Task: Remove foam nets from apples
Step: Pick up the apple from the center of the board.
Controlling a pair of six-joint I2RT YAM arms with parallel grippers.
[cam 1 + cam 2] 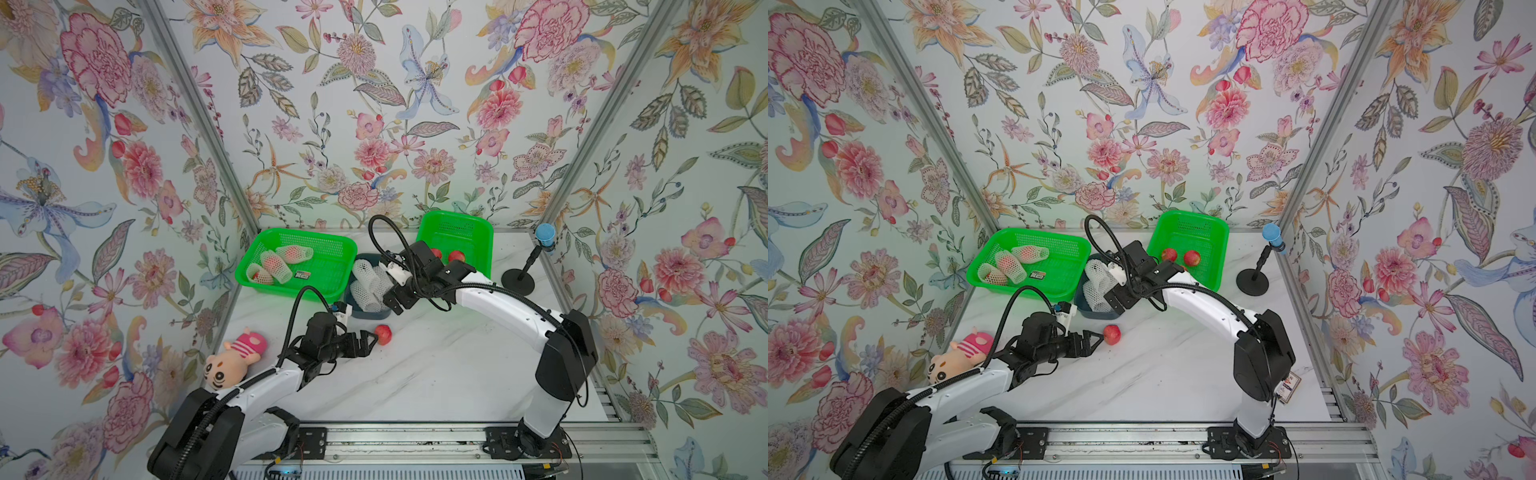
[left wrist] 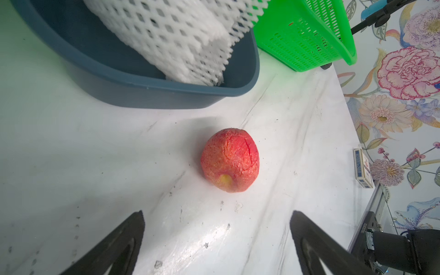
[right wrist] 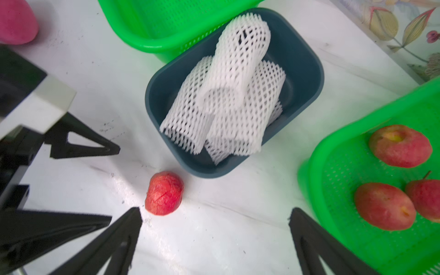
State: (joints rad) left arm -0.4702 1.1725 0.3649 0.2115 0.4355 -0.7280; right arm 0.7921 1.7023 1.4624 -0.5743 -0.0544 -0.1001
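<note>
A bare red apple (image 1: 383, 333) (image 2: 229, 160) (image 3: 164, 193) lies on the white table. My left gripper (image 1: 371, 338) (image 2: 217, 214) is open and empty, its fingertips just short of that apple. My right gripper (image 1: 395, 305) (image 3: 215, 210) hangs open and empty over the table beside the dark blue bin (image 1: 365, 316) (image 3: 307, 71). Several empty white foam nets (image 1: 370, 286) (image 3: 228, 95) are piled in that bin. Three netted apples (image 1: 276, 264) lie in the left green basket (image 1: 328, 266). Three bare apples (image 3: 400, 145) sit in the right green basket (image 1: 457, 232).
A pink striped plush toy (image 1: 237, 353) lies at the table's left edge beside my left arm. A black stand with a blue top (image 1: 519, 278) stands at the back right. A small box (image 1: 1287, 384) lies near the right edge, and a small card (image 1: 302, 274) in the left basket.
</note>
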